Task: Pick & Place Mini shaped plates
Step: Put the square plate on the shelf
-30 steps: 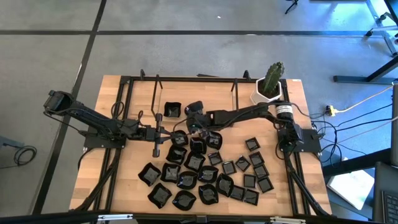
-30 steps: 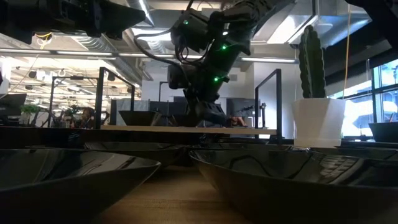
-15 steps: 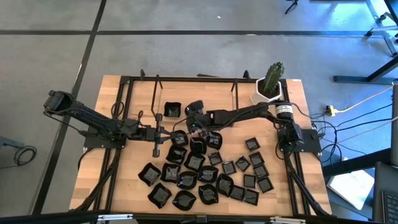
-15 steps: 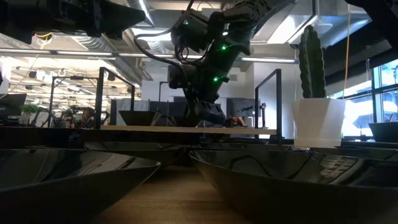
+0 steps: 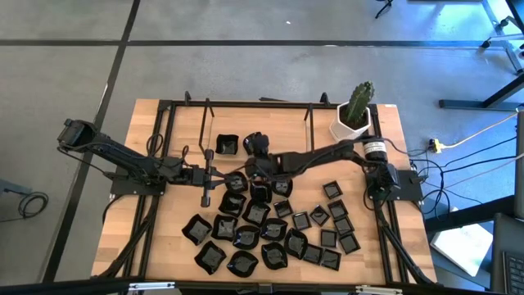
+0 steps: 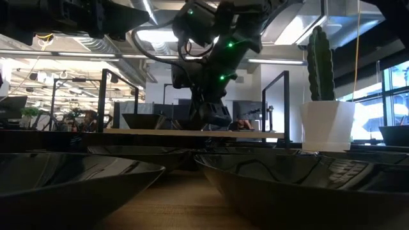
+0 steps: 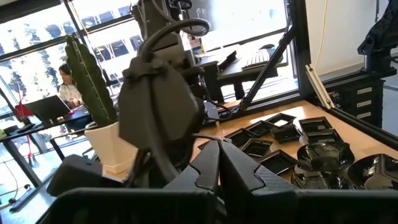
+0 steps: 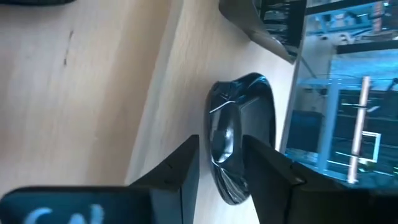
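Several mini shaped plates [image 5: 264, 233], tiny glossy black dishes, lie on their bases across the middle and near part of the wooden table. One square plate [image 5: 227, 145] sits apart, farther back. My right gripper [image 8: 221, 138] hovers open over the table's middle [image 5: 260, 166]. A rounded plate [image 8: 241, 127] lies on the wood just beyond its fingers, seen through the gap. My left gripper [image 7: 217, 163] is shut and empty, left of the pile [image 5: 207, 176].
A white pot with a green cactus [image 5: 354, 119] stands at the far right corner. A black metal frame [image 5: 246, 104] runs along the table's far and side edges. Bare wood [image 5: 180, 131] lies at the far left. Two plates [image 6: 77, 185] fill the low view's foreground.
My right gripper has opened and risen a little above the table's middle; its arm now reaches in a little higher. The plates have stayed where they were.
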